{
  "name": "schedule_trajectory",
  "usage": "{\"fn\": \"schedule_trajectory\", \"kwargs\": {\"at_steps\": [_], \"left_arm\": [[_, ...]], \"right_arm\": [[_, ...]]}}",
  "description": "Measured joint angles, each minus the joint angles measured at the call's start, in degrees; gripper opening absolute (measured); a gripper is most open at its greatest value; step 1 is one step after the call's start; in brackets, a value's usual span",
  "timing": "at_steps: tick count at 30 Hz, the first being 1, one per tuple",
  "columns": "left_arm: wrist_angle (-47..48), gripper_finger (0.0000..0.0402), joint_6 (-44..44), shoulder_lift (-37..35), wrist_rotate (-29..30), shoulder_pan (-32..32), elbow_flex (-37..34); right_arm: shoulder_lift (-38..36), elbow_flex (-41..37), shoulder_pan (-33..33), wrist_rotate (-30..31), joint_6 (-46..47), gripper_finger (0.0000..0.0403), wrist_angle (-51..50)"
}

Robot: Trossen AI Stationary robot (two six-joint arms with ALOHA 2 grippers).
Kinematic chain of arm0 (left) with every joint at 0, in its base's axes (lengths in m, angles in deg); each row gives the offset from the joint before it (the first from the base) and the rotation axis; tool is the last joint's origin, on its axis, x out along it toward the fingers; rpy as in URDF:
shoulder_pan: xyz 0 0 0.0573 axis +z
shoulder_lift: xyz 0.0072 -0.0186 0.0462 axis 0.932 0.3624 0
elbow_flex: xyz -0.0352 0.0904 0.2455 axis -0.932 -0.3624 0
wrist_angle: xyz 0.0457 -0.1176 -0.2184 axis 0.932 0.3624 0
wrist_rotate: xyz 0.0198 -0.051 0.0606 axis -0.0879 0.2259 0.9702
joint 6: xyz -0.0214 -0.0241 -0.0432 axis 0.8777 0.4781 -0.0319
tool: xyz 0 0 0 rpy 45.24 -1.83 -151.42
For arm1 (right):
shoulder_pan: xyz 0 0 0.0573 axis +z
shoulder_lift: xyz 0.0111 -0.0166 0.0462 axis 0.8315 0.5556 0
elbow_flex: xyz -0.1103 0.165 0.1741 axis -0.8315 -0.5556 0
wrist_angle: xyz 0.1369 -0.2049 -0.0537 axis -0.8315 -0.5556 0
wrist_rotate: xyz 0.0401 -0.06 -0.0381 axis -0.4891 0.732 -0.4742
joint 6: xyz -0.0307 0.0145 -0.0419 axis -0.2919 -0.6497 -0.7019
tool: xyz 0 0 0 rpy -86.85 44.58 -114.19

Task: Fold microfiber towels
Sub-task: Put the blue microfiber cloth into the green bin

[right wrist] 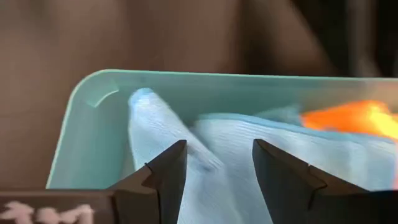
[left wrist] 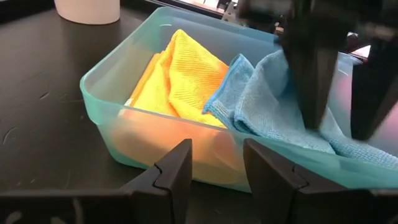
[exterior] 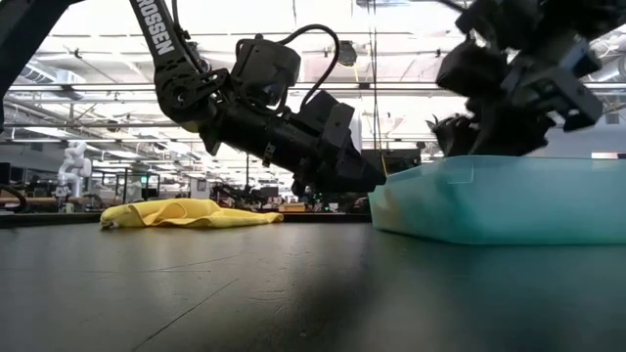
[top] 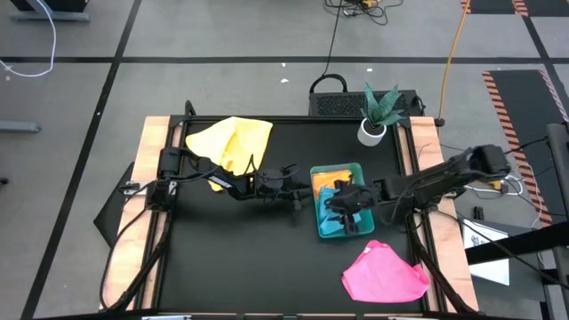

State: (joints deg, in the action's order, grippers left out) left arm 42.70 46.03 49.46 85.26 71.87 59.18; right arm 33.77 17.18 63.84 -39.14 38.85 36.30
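Robotics lab: taped concrete floor (top: 222, 36), trailing cables (top: 333, 36), distant benches (exterior: 59, 191).

We see a black table (top: 222, 258) with pale wood side rails. A teal tray (top: 331, 233) near its right edge holds an orange-yellow towel (left wrist: 186, 68) and a light blue towel (left wrist: 267, 99). A plain yellow towel (top: 233, 142) lies by the far left corner, a pink towel (top: 384, 274) by the near right.
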Motion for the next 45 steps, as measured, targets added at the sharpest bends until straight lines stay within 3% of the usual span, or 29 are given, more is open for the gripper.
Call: {"fn": "schedule_trajectory", "kwargs": {"at_steps": [5,14,21,29,34,45], "left_arm": [[-0.04,0.0145,0.0,0.0,0.02,0.0,0.01],[0.24,0.0145,-0.29,0.0,0.07,0.0,0.0],[0.33,0.0145,-0.52,0.0,0.07,0.0,0.01],[0.34,0.0145,-0.52,0.0,0.11,0.0,0.01],[0.33,0.0145,-0.55,-0.02,0.13,0.0,0.0],[0.44,0.0145,-0.55,-0.09,0.13,0.0,0.0]], "right_arm": [[4.98,-0.02,-0.01,-5.11,-2.12,0.0138,2.91],[3.45,-0.02,3.33,-10.09,-2.09,0.0007,2.44],[-4.69,-0.02,4.15,-6.93,3.64,0.0006,0.48],[-11.46,0.0,3.04,10.25,6.69,0.0001,-6.69],[-10.14,0.0,0.07,17.15,11.58,0.0001,-9.6],[-1.51,0.0,-5.03,16.92,12.61,0.0001,-9.36]]}}
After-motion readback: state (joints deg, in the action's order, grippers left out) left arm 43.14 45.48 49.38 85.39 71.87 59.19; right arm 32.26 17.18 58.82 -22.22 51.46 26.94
